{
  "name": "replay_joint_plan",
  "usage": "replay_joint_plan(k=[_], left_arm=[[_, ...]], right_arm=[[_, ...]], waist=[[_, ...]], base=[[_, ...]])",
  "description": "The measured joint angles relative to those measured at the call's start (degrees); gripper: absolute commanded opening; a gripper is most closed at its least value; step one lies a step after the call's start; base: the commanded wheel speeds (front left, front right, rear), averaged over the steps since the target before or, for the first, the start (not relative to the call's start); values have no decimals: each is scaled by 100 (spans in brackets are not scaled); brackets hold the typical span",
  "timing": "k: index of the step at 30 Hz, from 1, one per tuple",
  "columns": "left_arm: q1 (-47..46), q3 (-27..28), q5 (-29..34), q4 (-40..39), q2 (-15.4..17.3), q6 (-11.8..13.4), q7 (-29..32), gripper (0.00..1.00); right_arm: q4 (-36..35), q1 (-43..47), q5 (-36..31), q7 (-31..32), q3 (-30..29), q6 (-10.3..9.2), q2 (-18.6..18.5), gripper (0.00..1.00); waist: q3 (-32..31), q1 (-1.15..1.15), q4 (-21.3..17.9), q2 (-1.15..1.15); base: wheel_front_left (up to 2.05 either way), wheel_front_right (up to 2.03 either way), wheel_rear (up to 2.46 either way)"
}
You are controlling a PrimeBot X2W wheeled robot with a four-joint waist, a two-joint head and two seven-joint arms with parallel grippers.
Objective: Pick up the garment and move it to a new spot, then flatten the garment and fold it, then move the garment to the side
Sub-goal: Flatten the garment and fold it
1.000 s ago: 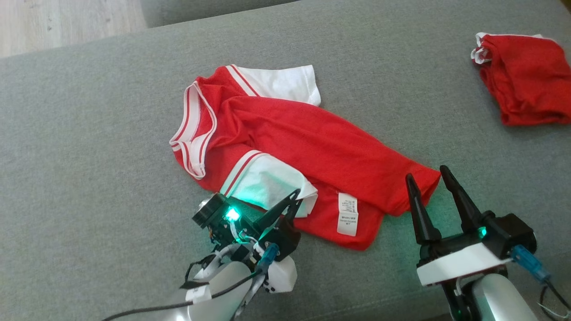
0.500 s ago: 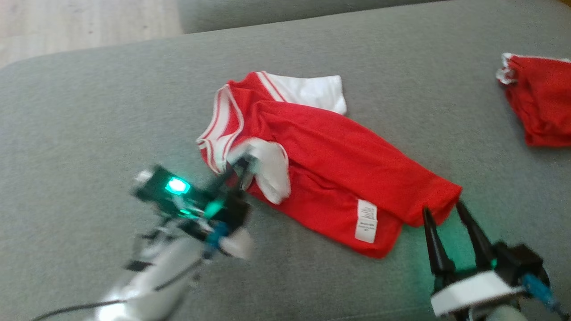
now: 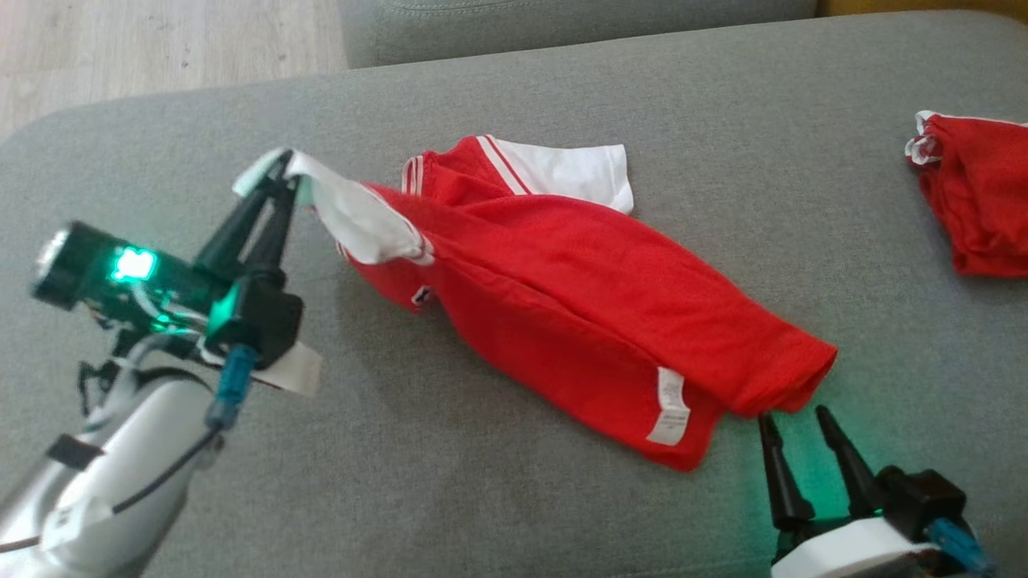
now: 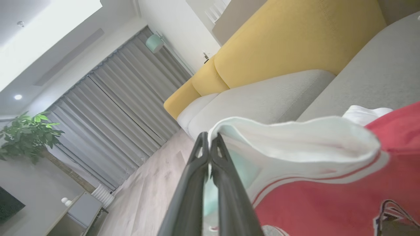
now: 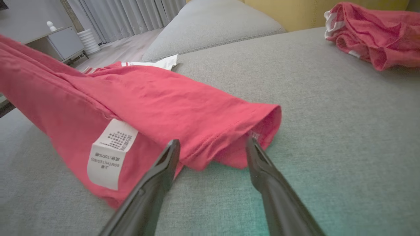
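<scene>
The garment (image 3: 578, 297) is a red T-shirt with white sleeves, lying crumpled across the grey sofa seat (image 3: 482, 498). My left gripper (image 3: 277, 172) is shut on one white sleeve (image 3: 353, 213) and holds it lifted above the seat at the left, pulling the shirt taut. In the left wrist view the two fingers (image 4: 210, 164) pinch the sleeve's white edge (image 4: 295, 137). My right gripper (image 3: 791, 421) stands open at the lower right, its tips just short of the red hem (image 5: 229, 131). A white care label (image 5: 110, 152) shows on the shirt (image 5: 147, 98).
A second red garment (image 3: 976, 201) lies bunched at the seat's far right, also red garment (image 5: 377, 32) in the right wrist view. Wooden floor (image 3: 161, 48) lies beyond the seat's left end. A yellow backrest (image 4: 295, 39) rises behind the cushions.
My left gripper, shut on the white sleeve, has swung up and to the left, lifting the sleeve and unfolding the shirt. The head view has shifted too. The right gripper stays open near the hem.
</scene>
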Motion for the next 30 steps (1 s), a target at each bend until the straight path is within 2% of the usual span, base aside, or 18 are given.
replay_joint_plan(k=[5, 11, 15, 30], left_arm=[[6, 136, -1, -232, 224, 88, 113, 0], [44, 119, -1, -387, 298, 82, 216, 0], [42, 67, -2, -371, 285, 51, 222, 0], [41, -56, -104, -153, 204, 8, 102, 0]], right_arm=[[269, -165, 297, 0, 211, 0, -13, 100], [727, -594, 823, 1, 495, 0, -60, 100], [703, -524, 978, 1, 719, 0, -244, 100], [583, 9, 1962, 1, 765, 0, -280, 100]], waist=[[-22, 0, -20, 0], [-23, 0, 149, 0], [-12, 1, 327, 0], [-143, 0, 619, 0]], base=[[0, 0, 0], [0, 0, 0], [0, 0, 0], [0, 0, 0]])
